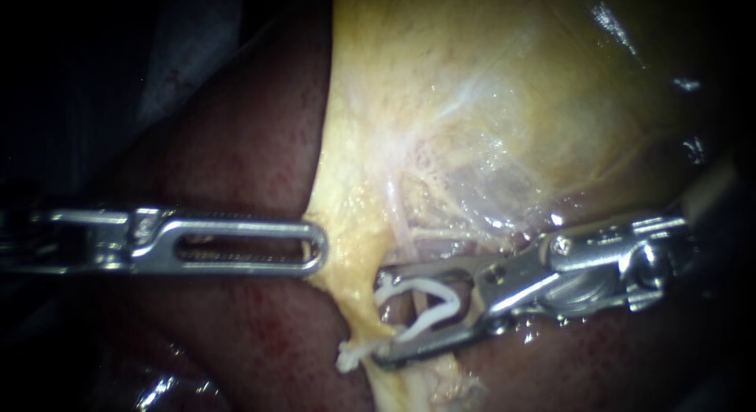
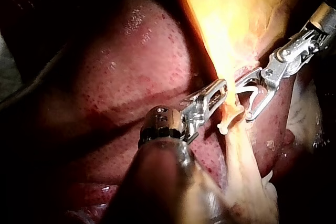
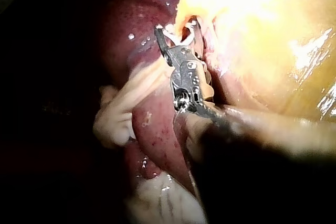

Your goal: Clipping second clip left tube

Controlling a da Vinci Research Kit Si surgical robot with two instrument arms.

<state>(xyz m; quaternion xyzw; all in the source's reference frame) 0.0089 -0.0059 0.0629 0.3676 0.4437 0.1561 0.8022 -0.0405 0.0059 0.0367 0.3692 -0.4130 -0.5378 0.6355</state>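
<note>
My right instrument (image 1: 379, 317) comes in from the right with its jaws spread wide, carrying an open white clip (image 1: 421, 306) between them. A thin pale tube (image 1: 398, 223) runs down from the gallbladder (image 1: 488, 81) and passes between the clip's legs. Just beyond the lower jaw's tip, another white clip (image 1: 350, 355) sits on the yellow tissue. My left instrument (image 1: 315, 248) lies level from the left, its slotted jaws together on the gallbladder's yellow edge. The left wrist view shows the left instrument (image 2: 220, 88) and right instrument (image 2: 242, 102) nearly tip to tip.
Dark red liver (image 1: 236, 144) surrounds the gallbladder on the left and below. In the right wrist view, pale fatty strands (image 3: 121, 114) hang beside the right instrument (image 3: 176, 27). Glistening membrane (image 1: 472, 183) covers the tissue above the clip.
</note>
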